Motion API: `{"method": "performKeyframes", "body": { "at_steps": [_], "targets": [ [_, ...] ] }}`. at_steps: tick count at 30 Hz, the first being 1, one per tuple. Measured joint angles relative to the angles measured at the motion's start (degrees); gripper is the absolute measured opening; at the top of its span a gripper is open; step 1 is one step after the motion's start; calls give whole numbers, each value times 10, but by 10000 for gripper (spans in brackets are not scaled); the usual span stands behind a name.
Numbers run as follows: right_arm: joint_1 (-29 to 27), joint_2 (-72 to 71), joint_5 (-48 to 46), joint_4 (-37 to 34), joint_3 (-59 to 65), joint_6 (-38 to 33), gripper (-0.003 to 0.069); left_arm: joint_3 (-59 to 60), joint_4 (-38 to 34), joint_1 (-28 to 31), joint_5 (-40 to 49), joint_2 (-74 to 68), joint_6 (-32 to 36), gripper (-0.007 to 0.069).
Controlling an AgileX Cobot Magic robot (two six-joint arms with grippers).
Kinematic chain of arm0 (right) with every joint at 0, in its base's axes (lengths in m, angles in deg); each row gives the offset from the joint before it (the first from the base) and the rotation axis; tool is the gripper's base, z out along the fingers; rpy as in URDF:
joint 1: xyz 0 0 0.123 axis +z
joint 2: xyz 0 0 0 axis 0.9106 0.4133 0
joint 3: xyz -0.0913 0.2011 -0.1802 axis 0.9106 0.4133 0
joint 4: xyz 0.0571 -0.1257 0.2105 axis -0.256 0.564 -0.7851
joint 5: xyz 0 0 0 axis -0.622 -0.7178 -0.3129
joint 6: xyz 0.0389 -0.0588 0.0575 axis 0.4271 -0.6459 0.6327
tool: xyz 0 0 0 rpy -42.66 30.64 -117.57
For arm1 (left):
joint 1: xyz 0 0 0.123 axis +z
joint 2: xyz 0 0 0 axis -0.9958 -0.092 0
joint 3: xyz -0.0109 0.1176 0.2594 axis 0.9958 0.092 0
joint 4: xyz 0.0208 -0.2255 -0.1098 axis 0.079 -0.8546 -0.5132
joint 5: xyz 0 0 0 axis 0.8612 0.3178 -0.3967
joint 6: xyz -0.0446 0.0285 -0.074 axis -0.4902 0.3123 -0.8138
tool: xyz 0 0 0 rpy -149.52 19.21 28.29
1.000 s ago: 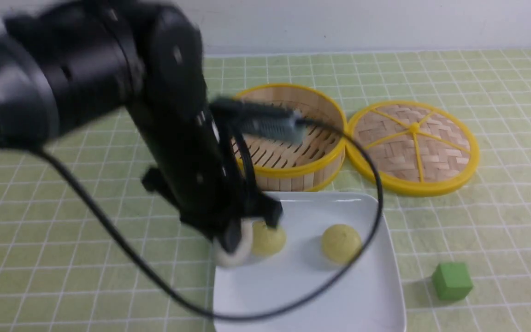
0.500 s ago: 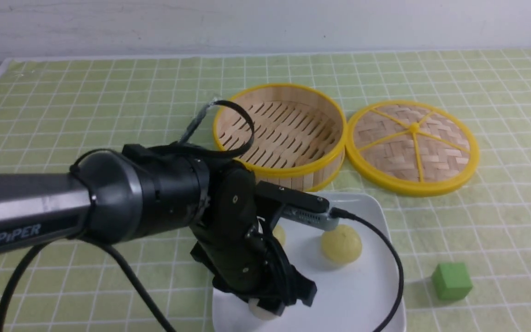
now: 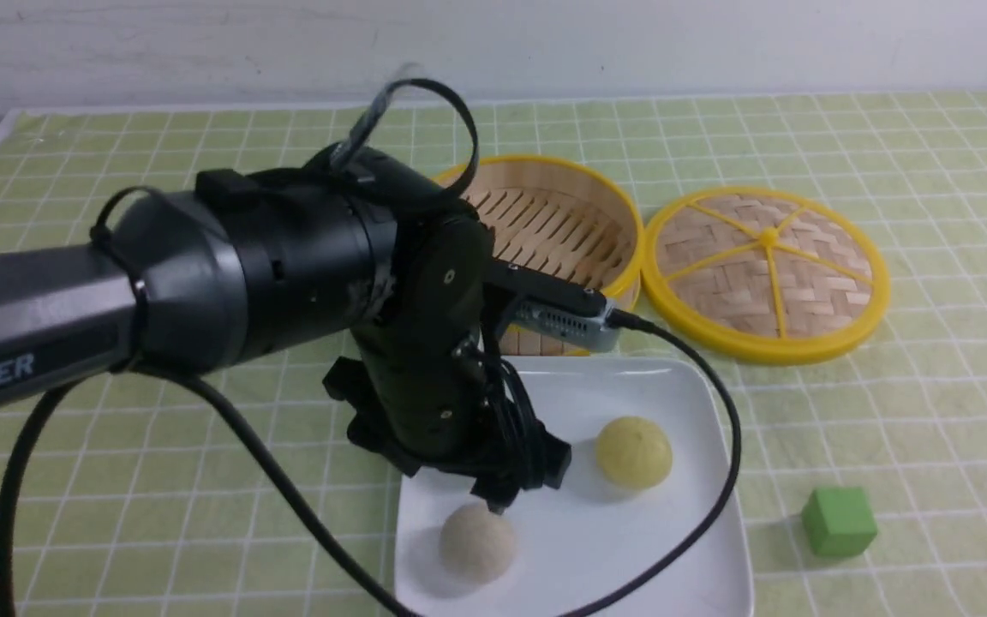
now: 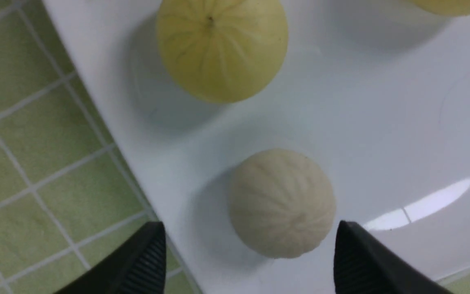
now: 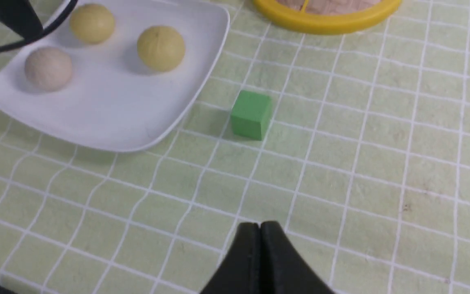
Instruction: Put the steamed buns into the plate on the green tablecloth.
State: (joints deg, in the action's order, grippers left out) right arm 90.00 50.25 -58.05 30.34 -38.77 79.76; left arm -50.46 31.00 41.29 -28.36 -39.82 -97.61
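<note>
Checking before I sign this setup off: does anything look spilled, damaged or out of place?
Nothing looks spilled or damaged; three buns sit on the plate. Only the loosely looping cable looks untidy.

The front camera looks down over the cloth [image 3: 930,428]; the left wrist's peers closely at the plate [image 4: 361,130], which all three views share.

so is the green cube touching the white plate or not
Apart. The right wrist view shows it plainly: a strip of tablecloth lies between the green cube and the rim of the plate.
</note>
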Motion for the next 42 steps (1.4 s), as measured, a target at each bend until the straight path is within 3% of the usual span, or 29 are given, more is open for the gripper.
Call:
{"method": "performKeyframes", "body": {
  "at_steps": [4,10,14,16,35,42],
  "targets": [
    [0,-31,46,6,28,18,-13,-19,0,0,15,0,-1,460],
    [0,-42,272,5,147,9,-11,-31,7,0,24,0,-1,200],
    [0,-42,353,-7,193,4,-11,-31,19,0,27,0,-1,45],
    [0,-42,375,-8,200,3,-10,-31,26,0,27,0,-1,8],
    [0,-42,394,-10,208,3,3,-32,59,0,27,0,-5,2],
    [-23,-42,478,-5,285,3,9,-32,82,0,29,1,-6,2]
  ]
}}
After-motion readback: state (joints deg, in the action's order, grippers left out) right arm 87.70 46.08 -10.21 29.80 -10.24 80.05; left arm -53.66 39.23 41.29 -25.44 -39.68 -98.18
